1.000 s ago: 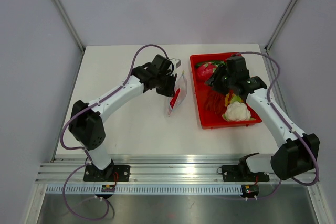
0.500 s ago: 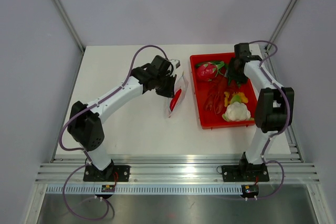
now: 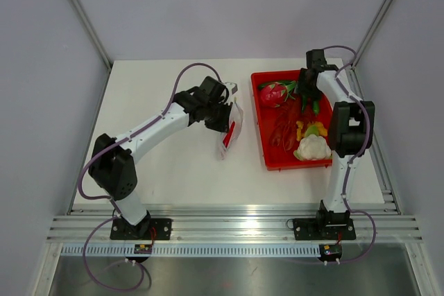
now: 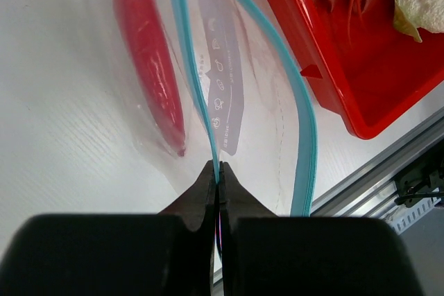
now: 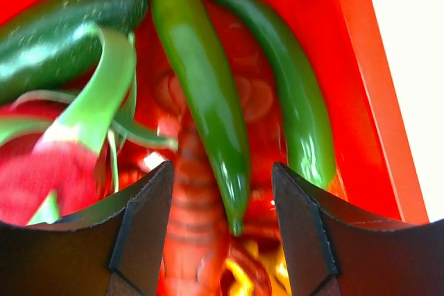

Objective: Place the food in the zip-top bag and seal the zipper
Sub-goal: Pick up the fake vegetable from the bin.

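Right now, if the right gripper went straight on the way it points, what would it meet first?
Most likely the middle green pepper, which lies between the open fingers of the right gripper in the red tray, with the red lobster beneath it. Depth is hard to judge.

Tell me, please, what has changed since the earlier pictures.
The right arm folded up toward the far right corner of the red tray; the right gripper now hangs open over a green pepper there. The left gripper stays shut on the zipper of the zip-top bag, red pepper inside.
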`<state>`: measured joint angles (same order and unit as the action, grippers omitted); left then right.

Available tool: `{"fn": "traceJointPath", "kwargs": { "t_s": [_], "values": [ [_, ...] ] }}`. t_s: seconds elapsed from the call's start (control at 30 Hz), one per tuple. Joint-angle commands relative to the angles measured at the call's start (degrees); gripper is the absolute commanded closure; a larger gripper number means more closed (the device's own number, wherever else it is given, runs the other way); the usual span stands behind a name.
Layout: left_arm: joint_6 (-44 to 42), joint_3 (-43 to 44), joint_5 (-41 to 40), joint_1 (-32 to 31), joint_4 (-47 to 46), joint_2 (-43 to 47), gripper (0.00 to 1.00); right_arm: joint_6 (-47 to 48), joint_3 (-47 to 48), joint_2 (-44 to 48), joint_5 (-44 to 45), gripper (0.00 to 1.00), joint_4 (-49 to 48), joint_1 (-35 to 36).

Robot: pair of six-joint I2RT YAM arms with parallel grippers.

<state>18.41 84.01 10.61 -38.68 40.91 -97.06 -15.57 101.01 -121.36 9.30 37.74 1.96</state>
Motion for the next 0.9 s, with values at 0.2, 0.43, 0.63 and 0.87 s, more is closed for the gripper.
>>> {"fn": "traceJointPath", "kwargs": {
  "t_s": [0.2,0.43,0.63,0.87],
  "values": [
    [-0.66,0.10,-1.73,0.09,-0.39,1.52,1.00,-1.04,2.80,-2.31,1.68,0.71,-4.95,-0.55],
    [-0.13,1.33,-3.23,0.09,-0.21,0.91,1.00,-1.91,-1.77,6.55,2.66,0.98,-6.10,-0.64],
    [-1.01,5.11,-3.23,0.09,0.75,-0.76,1.00,-4.02,-12.93,19.99,-0.41,0.98,-6.18,-0.72],
    [-1.28,8.54,-3.40,0.18,1.28,-3.14,1.00,-6.13,-25.13,35.65,-15.95,0.99,-3.37,-0.55]
  ]
}}
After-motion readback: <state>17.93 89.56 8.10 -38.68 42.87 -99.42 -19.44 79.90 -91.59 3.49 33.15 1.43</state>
